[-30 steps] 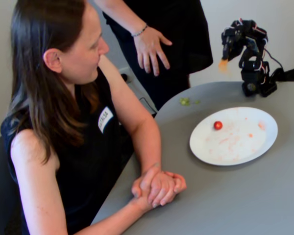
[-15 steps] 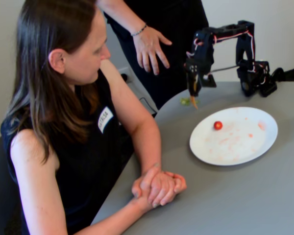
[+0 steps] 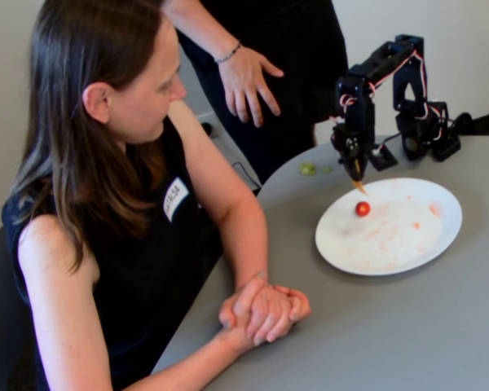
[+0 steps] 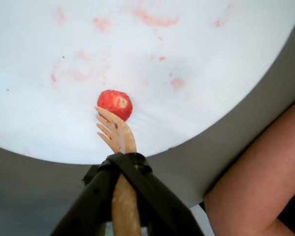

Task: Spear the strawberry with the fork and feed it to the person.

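Note:
The tiny red strawberry lies on the far left part of the white plate. My gripper points down just above the plate's far rim, shut on the orange-tan fork. In the wrist view the fork sticks out from the black gripper, and its prongs reach the strawberry's near edge; I cannot tell if they touch. The plate is smeared with red juice. The person sits at the left, head turned toward the plate, hands clasped on the table. Her forearm shows at the lower right of the wrist view.
A second figure in black with a bracelet stands behind the table, hand hanging. Pale green scraps lie on the grey table left of the gripper. The arm's base stands at the far edge.

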